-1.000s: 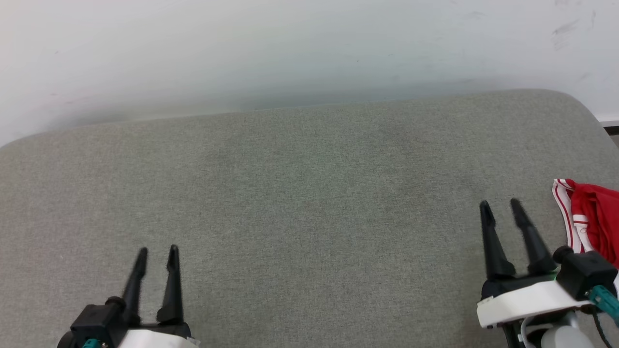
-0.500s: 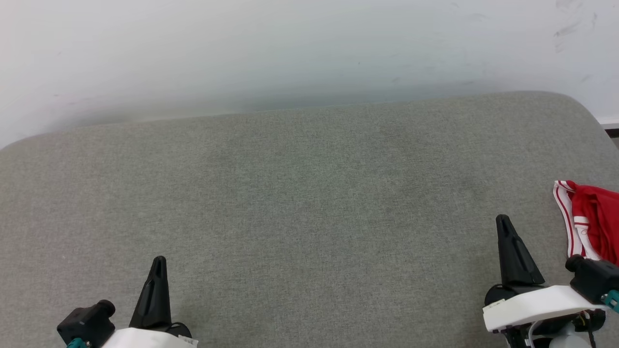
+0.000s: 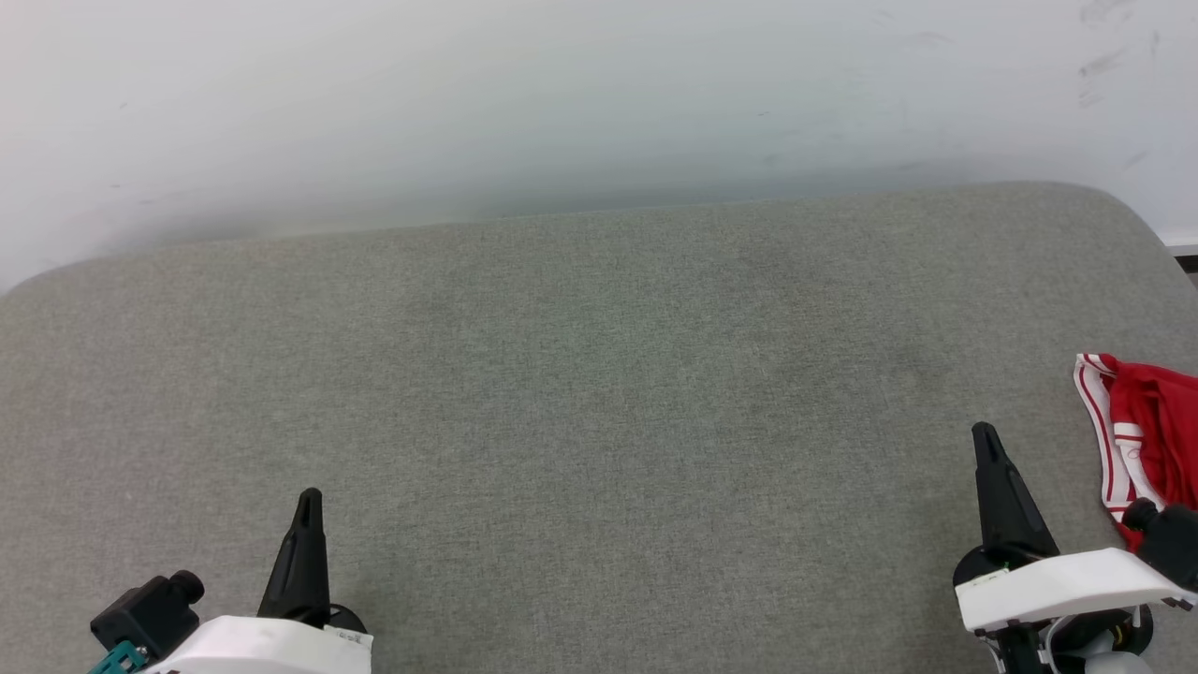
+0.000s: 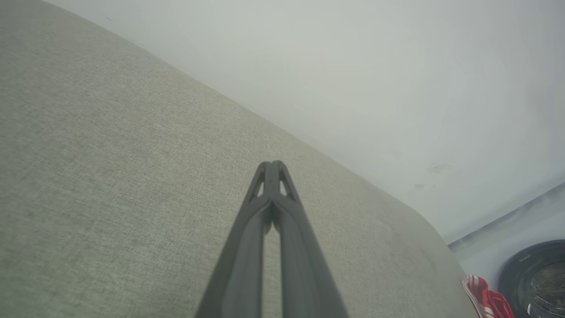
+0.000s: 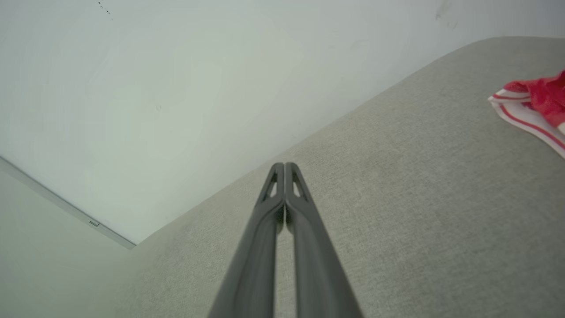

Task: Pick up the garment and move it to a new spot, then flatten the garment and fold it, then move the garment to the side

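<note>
Your left gripper (image 3: 307,501) and right gripper (image 3: 985,438) are both pinched closed, empty, over the pad (image 3: 599,393). The garment (image 3: 1149,426) lies bunched at the pad's right edge, just right of your right gripper, the nearer arm.

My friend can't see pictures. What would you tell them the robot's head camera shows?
A bunched-up red garment with white striped trim lies at the right side of a wide grey fabric surface. The left claw and the right claw point up from the bottom corners, both shut and holding nothing. A white wall stands behind.
</note>
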Motion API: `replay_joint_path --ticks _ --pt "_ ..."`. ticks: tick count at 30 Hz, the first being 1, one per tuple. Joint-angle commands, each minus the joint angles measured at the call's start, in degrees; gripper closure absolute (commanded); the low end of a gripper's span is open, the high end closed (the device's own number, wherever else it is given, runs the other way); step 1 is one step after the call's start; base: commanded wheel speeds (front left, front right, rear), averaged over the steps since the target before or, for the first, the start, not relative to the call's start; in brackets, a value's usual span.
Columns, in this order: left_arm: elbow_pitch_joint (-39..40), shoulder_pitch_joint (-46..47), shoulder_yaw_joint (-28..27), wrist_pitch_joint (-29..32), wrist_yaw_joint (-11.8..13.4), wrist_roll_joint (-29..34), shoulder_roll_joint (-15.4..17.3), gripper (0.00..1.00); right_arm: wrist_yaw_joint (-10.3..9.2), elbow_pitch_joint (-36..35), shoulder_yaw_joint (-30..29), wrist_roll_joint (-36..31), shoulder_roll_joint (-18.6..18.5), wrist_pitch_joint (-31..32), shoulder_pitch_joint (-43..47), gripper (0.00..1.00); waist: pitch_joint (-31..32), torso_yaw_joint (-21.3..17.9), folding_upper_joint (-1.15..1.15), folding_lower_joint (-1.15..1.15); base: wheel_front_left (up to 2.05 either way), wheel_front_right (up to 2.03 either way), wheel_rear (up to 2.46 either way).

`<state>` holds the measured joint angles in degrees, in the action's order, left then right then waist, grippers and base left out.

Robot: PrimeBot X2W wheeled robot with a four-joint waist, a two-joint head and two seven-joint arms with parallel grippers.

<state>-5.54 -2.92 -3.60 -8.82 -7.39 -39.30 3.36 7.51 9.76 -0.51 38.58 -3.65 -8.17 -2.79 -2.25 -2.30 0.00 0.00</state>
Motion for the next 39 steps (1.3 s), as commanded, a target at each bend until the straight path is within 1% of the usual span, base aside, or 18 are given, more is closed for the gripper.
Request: replay_joint_path --ticks 1,22,39 --pt "0.33 1.53 0.12 0.37 -0.03 -2.12 0.58 1.00 -0.01 -0.47 -0.23 2.23 -0.48 0.35 -1.75 1.00 0.03 0.04 0.00 0.00 0.00 0.00 0.00" --pt "-2.19 3.93 -0.06 4.27 -0.07 -18.06 0.85 1.00 -0.01 0.86 -1.44 18.23 -0.58 4.22 -2.41 1.00 0.47 0.53 0.00 0.00 0.00 0.00 0.00" --pt "-3.88 5.33 -0.37 6.92 -0.09 -27.99 0.91 1.00 -0.02 1.79 -2.31 28.21 -0.52 6.81 -2.69 1.00 0.81 0.90 0.00 0.00 0.00 0.00 0.00"
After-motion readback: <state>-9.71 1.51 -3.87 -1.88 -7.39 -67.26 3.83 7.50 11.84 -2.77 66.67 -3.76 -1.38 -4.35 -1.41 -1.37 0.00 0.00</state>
